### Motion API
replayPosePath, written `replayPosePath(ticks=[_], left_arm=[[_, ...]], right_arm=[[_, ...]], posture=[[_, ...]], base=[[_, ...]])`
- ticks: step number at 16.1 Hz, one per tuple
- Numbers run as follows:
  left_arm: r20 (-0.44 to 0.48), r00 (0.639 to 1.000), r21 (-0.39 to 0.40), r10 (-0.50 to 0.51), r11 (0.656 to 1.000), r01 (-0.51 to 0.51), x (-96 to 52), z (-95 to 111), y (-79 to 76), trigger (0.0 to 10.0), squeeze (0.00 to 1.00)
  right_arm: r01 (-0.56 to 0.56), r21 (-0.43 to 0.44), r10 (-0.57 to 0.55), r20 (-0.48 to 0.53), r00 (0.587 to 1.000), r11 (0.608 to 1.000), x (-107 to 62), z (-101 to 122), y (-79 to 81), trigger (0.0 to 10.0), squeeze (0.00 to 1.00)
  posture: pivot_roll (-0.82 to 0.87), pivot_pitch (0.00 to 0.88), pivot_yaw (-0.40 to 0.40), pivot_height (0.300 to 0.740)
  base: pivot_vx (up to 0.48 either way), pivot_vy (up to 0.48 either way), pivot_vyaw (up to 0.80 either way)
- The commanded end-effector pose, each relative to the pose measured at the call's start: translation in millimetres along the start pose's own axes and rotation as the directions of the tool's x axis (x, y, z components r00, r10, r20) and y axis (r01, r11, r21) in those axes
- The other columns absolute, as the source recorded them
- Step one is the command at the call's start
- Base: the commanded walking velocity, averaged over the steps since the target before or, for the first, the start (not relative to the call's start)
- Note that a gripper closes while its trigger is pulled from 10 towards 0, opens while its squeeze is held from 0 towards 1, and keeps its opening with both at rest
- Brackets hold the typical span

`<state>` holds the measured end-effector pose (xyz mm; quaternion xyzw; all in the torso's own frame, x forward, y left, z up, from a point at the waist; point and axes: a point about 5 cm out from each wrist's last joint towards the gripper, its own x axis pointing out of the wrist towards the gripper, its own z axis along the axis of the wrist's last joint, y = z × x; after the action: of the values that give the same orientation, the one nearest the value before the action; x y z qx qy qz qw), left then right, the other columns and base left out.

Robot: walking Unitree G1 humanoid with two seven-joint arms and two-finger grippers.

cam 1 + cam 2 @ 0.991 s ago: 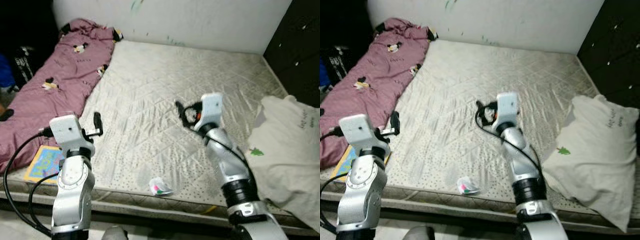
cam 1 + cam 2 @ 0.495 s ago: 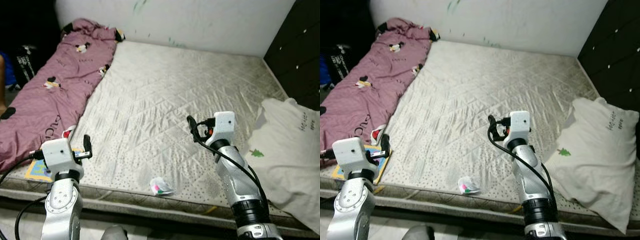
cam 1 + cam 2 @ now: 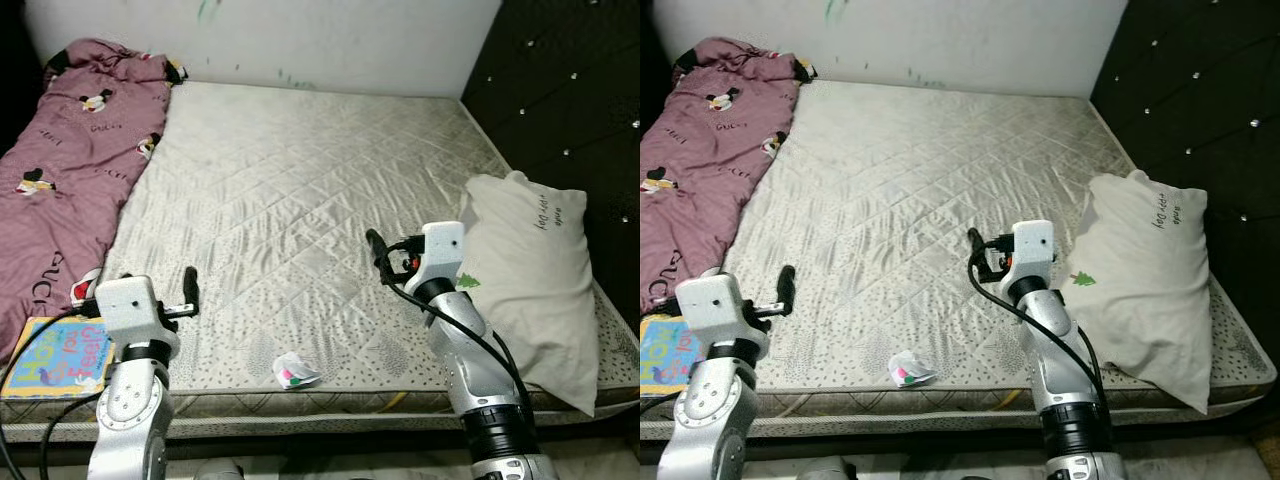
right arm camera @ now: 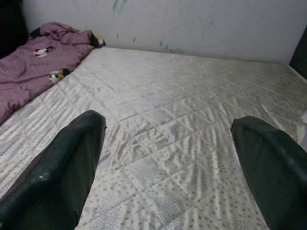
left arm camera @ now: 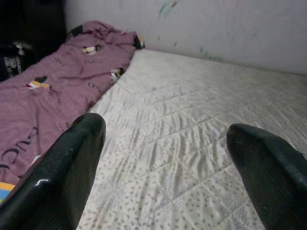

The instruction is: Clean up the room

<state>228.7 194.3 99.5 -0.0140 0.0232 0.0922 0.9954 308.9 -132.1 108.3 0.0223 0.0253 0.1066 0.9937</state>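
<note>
A crumpled white wrapper (image 3: 296, 370) with pink and green bits lies on the bare quilted mattress (image 3: 300, 180), close to its front edge. My left gripper (image 3: 189, 287) hovers open over the front left part of the mattress, left of the wrapper. Its fingers (image 5: 62, 167) stand wide apart with nothing between them. My right gripper (image 3: 378, 255) is open too, held above the mattress to the right of and beyond the wrapper. Its fingers (image 4: 62, 163) point toward the far wall. A white pillow (image 3: 535, 270) lies at the right side, just right of my right arm.
A purple cartoon-print blanket (image 3: 60, 150) runs along the mattress's left side. A colourful picture book (image 3: 60, 355) lies at the front left corner, with a small red and white thing (image 3: 83, 292) beside it. A black tufted wall (image 3: 580, 90) stands on the right.
The camera has swung to the right, so the pillow and black wall show more fully. Both arms have come down and back toward the bed's front edge since a second ago.
</note>
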Motion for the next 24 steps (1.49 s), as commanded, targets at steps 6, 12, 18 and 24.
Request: replayPosePath(ticks=[6, 12, 18, 24], left_arm=[[0.017, 1.0, -0.016, -0.014, 1.0, 0.014, 3.6, 7.3, -0.2, 10.0, 0.0], [0.02, 1.0, -0.012, -0.013, 1.0, 0.013, 5.6, 8.6, -0.6, 10.0, 0.0], [0.035, 0.999, 0.001, 0.009, 1.0, -0.009, 8.1, 10.4, -2.6, 10.0, 0.0], [0.053, 0.999, 0.001, 0.013, 1.0, -0.013, 8.3, 13.2, -2.5, 10.0, 0.0]], right_arm=[[-0.017, -0.036, 0.018, 0.014, 1.0, 0.999, -0.5, 7.4, 1.1, 10.0, 0.0], [-0.041, -0.037, 0.041, 0.01, 0.999, 0.998, 0.8, 8.3, 3.8, 10.0, 0.0], [-0.063, -0.029, 0.063, -0.004, 0.998, 0.998, 0.4, 6.2, 4.6, 10.0, 0.0], [-0.112, -0.037, 0.111, -0.02, 0.994, 0.993, 2.4, 4.6, 7.9, 10.0, 0.0]], posture=[[0.1, 0.002, -0.078, 0.712], [0.1, 0.01, -0.086, 0.632], [0.09, 0.004, -0.089, 0.587], [0.09, 0.0, -0.098, 0.587]], base=[[0.0, 0.0, 0.0], [0.0, 0.0, 0.0], [0.0, 0.0, 0.0], [0.0, 0.0, 0.0]])
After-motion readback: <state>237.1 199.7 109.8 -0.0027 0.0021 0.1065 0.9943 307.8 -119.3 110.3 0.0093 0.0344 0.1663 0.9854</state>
